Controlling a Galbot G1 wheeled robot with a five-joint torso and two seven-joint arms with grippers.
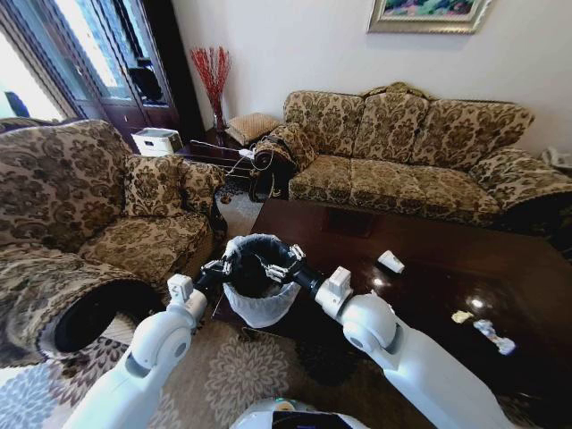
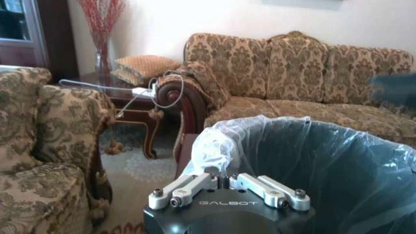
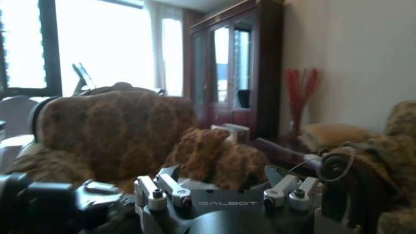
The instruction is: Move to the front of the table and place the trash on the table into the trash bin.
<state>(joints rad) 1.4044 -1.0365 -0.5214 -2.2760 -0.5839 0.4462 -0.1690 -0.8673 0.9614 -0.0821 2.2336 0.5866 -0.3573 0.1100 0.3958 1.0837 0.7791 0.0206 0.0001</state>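
The trash bin [image 1: 256,299], black inside with a white bag over its rim, is held off the floor at the near left corner of the dark brown table [image 1: 429,295]. My left gripper [image 1: 220,266] is shut on the bin's left rim, and in the left wrist view its fingertips [image 2: 224,178] pinch the bag [image 2: 211,148]. My right gripper [image 1: 279,265] hangs open over the bin's right rim, its fingers [image 3: 165,181] spread wide with nothing between them. Trash lies on the table: a white piece [image 1: 391,261] and small crumpled wrappers [image 1: 462,315] [image 1: 494,336].
A patterned armchair [image 1: 80,206] stands close on the left. A matching sofa [image 1: 420,152] runs behind the table. A side table with a vase of red twigs [image 1: 213,85] fills the far corner. A patterned rug [image 1: 241,375] covers the floor below the bin.
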